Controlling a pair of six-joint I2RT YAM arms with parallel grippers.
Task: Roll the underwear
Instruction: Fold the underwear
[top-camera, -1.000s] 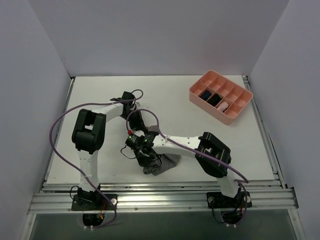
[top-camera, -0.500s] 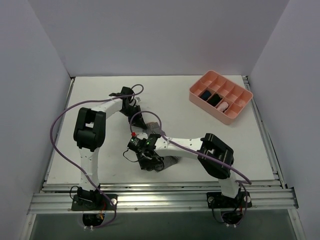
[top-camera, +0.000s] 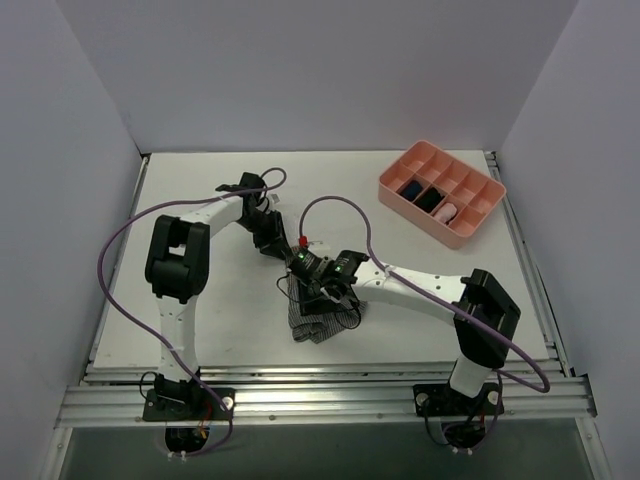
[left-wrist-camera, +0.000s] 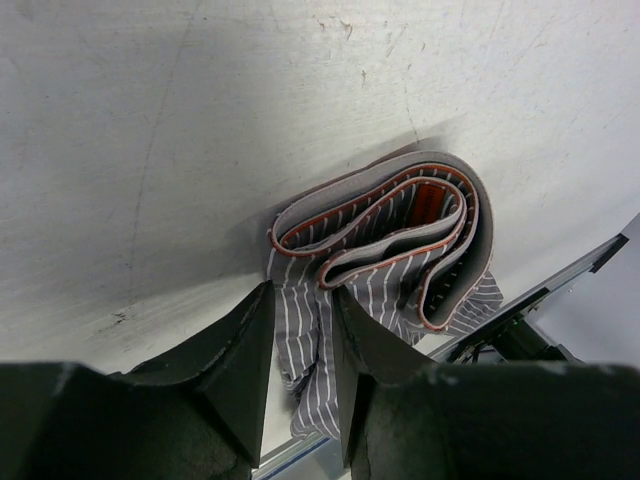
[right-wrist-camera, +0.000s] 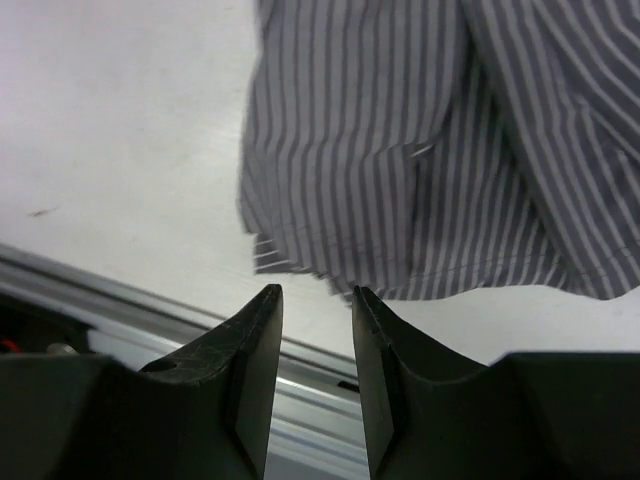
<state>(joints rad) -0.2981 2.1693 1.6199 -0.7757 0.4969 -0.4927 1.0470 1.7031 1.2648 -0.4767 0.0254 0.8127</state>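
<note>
Two white robot arms with black two-finger pincers bend in over the white table (top-camera: 200, 300) in the overhead view. The underwear (top-camera: 320, 320), a small garment of grey, finely striped cloth, lies bunched on the table near its front edge, roughly midway between the two arm bases. The right gripper (top-camera: 325, 290) hangs over the near part of the cloth. The left gripper (top-camera: 270, 238) sits just beyond the garment's far-left side. A pink plastic divided tray (top-camera: 462, 236) stands at the far right of the table, well apart from the garment, with a dark blue bundle (top-camera: 410, 188), a black bundle (top-camera: 430, 198) and a pink bundle (top-camera: 447, 212) in its compartments.

In the left wrist view, the left gripper (left-wrist-camera: 302, 300) has its jaws parted by a narrow gap. Striped cloth shows through that gap, but neither finger visibly pinches it. Ahead, the underwear (left-wrist-camera: 380, 240) is loosely coiled, its darker grey waistband with orange-red edging curling around an orange tag (left-wrist-camera: 425, 200).

In the right wrist view, the right gripper (right-wrist-camera: 315, 295) also stands partly open and grips nothing. Bare table and the aluminium rail (right-wrist-camera: 150, 300) at the table's front edge show between its fingers. The hem of the striped cloth (right-wrist-camera: 400, 150) lies flat on the table just beyond the fingertips.
</note>
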